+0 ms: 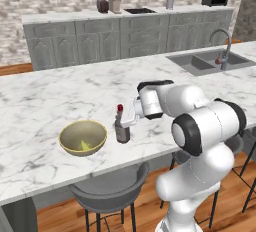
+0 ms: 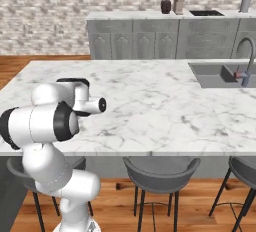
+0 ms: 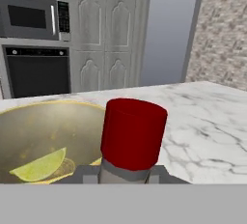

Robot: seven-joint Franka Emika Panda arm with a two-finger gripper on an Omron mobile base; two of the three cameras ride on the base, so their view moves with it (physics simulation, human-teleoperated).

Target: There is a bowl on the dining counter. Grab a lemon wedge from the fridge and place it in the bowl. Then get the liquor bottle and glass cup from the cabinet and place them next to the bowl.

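Observation:
A yellow-green bowl (image 1: 83,137) sits on the white marble dining counter (image 1: 45,101) with a lemon wedge (image 1: 85,146) inside. Just right of it stands the liquor bottle (image 1: 122,132), dark with a red cap (image 1: 120,107). My gripper (image 1: 121,120) reaches in from the right and is shut on the bottle's neck, below the cap. In the hand view the red cap (image 3: 133,132) rises between my fingers, with the bowl (image 3: 29,121) and lemon wedge (image 3: 39,166) close behind on the left. The glass cup is out of view.
A sink (image 1: 207,61) with a faucet (image 1: 223,51) lies at the counter's far right. Grey stools (image 1: 111,192) (image 2: 161,169) stand under the near edge. Beyond the counter are a grey fridge (image 3: 169,35), a microwave (image 3: 30,18) and an oven (image 3: 38,76).

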